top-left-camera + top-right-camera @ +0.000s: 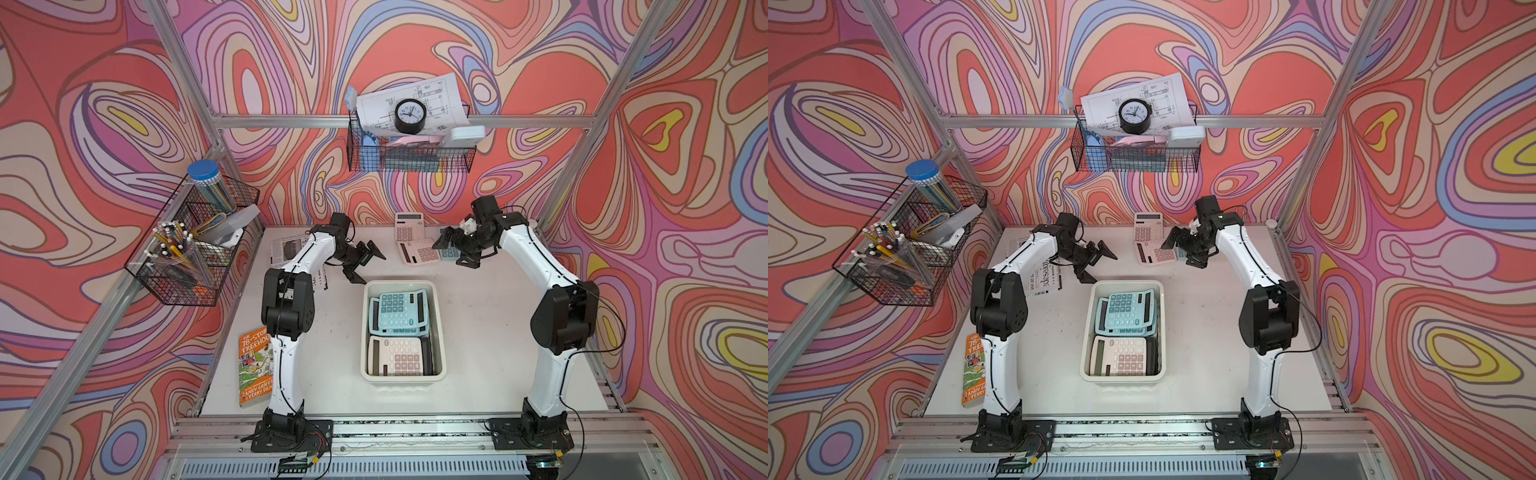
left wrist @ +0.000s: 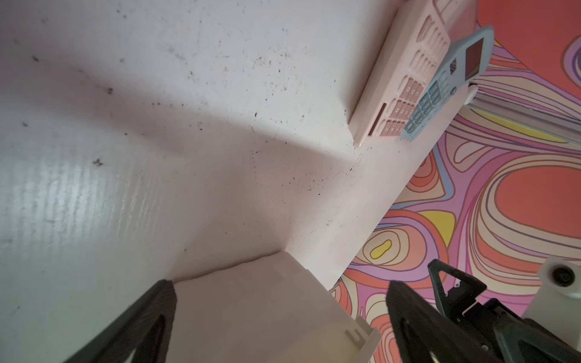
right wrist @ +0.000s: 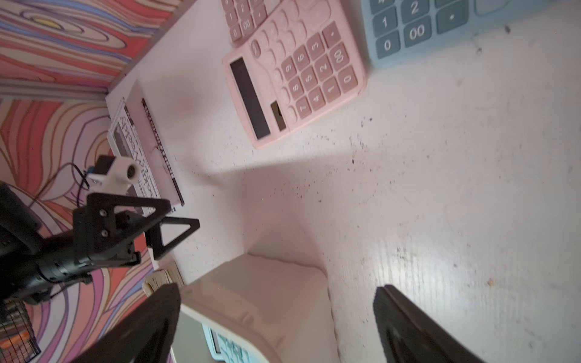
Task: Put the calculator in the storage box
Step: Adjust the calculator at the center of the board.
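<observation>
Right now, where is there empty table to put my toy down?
Widest bare table: between the storage box and the right arm. Also free: the strip in front of the box. Crowded: back edge, with loose calculators.

- Robot lab cell: aluminium frame (image 1: pixel 291 121) and swirl-printed panels (image 1: pixel 104 124) enclose the white counter (image 1: pixel 478 332).
- Office dressing: wire baskets (image 1: pixel 166 286) with pens (image 1: pixel 174 241), papers (image 1: pixel 436 91), a clock (image 1: pixel 410 116) hang above that counter.

Walls (image 1: pixel 104 124) at 9, 12 and 3 o'clock, covered with swirls of red, pink, lilac and yellow. Aluminium bar (image 1: pixel 291 121) across at 12 o'clock. In the middle, white table top (image 1: pixel 490 332), speckled with dirt.
</observation>
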`<act>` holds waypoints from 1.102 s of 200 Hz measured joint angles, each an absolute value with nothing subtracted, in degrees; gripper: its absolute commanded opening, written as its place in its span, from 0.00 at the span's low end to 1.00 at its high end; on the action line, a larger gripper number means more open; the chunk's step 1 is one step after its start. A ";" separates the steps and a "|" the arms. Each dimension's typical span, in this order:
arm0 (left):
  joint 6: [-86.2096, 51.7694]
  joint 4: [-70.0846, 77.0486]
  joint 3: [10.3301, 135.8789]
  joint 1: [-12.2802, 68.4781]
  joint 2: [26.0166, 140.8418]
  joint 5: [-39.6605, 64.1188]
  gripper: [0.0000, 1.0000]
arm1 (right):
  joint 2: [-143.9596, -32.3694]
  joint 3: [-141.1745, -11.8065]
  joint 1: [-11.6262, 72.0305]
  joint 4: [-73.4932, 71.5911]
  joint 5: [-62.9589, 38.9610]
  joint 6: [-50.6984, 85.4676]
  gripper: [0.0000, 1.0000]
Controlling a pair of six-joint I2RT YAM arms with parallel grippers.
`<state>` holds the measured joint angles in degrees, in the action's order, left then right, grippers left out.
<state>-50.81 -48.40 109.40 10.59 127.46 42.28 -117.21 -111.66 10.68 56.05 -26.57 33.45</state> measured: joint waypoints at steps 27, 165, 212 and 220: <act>-53.43 -46.28 111.44 10.61 130.52 44.01 0.98 | -125.16 -118.76 9.41 53.25 -29.12 34.83 0.98; -67.48 -28.77 125.34 16.29 146.26 49.74 0.81 | -148.22 -132.49 6.59 35.83 -35.94 49.28 0.98; -67.31 -30.44 129.27 16.40 148.09 49.23 0.74 | -148.38 -130.15 6.46 32.16 -38.44 50.22 0.98; -67.29 -30.57 129.36 16.27 148.11 49.06 0.72 | -148.22 -128.75 6.46 31.53 -39.09 50.09 0.98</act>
